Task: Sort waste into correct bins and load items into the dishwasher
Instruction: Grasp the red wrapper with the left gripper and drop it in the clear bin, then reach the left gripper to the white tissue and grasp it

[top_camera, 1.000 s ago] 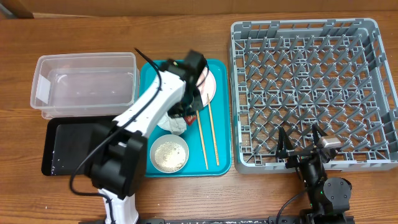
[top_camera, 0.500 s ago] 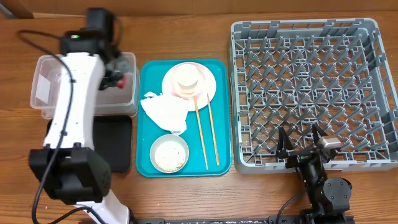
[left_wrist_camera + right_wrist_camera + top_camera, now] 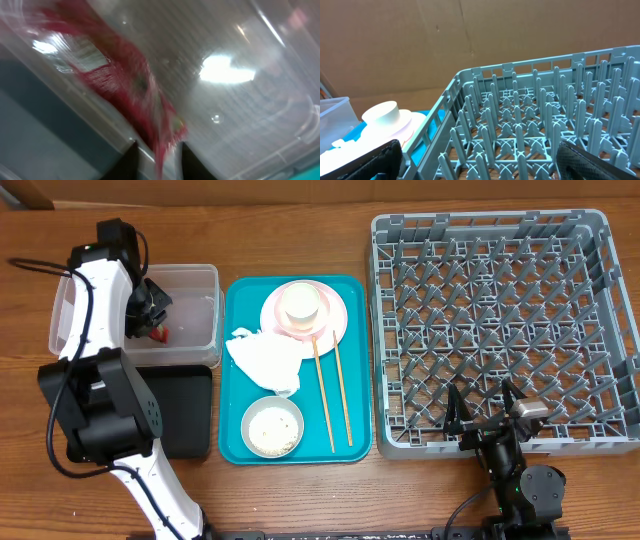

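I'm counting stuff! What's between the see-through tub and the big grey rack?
The overhead view shows the teal tray between the clear tub and grey rack, holding a napkin, plate, bowl and chopsticks.

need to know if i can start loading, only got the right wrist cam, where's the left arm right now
Observer: The left gripper is over the clear tub, well off the teal tray.
Operator: is the red wrapper in the tub
Observer: The red wrapper shows inside the tub's walls, right at the gripper. The left wrist view is too blurred to tell whether it has been let go.
Operator: ok, anything on the tray close to my side
Observer: Two chopsticks lie side by side on the teal tray, along the edge nearest the dish rack.
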### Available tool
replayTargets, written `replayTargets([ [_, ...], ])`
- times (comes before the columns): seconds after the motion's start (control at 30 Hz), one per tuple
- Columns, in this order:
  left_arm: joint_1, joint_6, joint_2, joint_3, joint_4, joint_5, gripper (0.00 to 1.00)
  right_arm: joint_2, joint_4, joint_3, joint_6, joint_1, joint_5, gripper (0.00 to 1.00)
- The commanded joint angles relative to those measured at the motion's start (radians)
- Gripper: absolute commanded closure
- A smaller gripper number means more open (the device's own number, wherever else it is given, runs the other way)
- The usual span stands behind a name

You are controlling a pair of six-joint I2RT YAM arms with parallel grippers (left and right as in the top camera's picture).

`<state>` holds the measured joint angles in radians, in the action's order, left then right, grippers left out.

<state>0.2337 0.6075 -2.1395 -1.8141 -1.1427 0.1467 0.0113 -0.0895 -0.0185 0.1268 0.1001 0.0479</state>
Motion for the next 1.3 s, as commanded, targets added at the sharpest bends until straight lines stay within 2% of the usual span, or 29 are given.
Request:
replayTargets([
  [0.0, 0.018, -0.043, -0.004, -0.009, 0.011, -0.016, 0.48, -0.008, 0.008, 0.010, 0.003, 0.000, -0.001, 0.00],
  [0.03, 0.020, -0.063, -0.003, -0.018, 0.008, -0.023, 0.41, -0.008, 0.008, 0.010, 0.003, 0.000, -0.001, 0.00],
  [0.1, 0.021, -0.098, 0.003, -0.039, -0.007, -0.057, 0.37, -0.008, 0.008, 0.010, 0.003, 0.000, -0.001, 0.00],
  [0.33, 0.015, -0.188, 0.095, -0.078, -0.069, -0.209, 0.37, -0.008, 0.009, 0.010, 0.003, 0.000, -0.001, 0.00],
  [0.63, -0.019, -0.311, 0.368, -0.079, -0.170, -0.426, 0.33, -0.008, 0.009, 0.010, 0.003, 0.000, -0.001, 0.00],
  [0.8, -0.111, -0.354, 0.416, -0.078, -0.291, -0.406, 0.33, -0.008, 0.008, 0.010, 0.003, 0.000, -0.001, 0.00],
  [0.9, -0.203, -0.353, 0.412, -0.049, -0.306, -0.352, 0.33, -0.008, 0.008, 0.010, 0.003, 0.000, -0.001, 0.00],
  [1.1, -0.373, -0.310, 0.410, 0.079, -0.233, -0.255, 0.33, -0.008, 0.008, 0.010, 0.003, 0.000, -0.001, 0.00],
  [1.27, -0.468, -0.286, 0.410, 0.232, -0.104, -0.248, 0.32, -0.008, 0.009, 0.010, 0.003, 0.000, -0.001, 0.00],
])
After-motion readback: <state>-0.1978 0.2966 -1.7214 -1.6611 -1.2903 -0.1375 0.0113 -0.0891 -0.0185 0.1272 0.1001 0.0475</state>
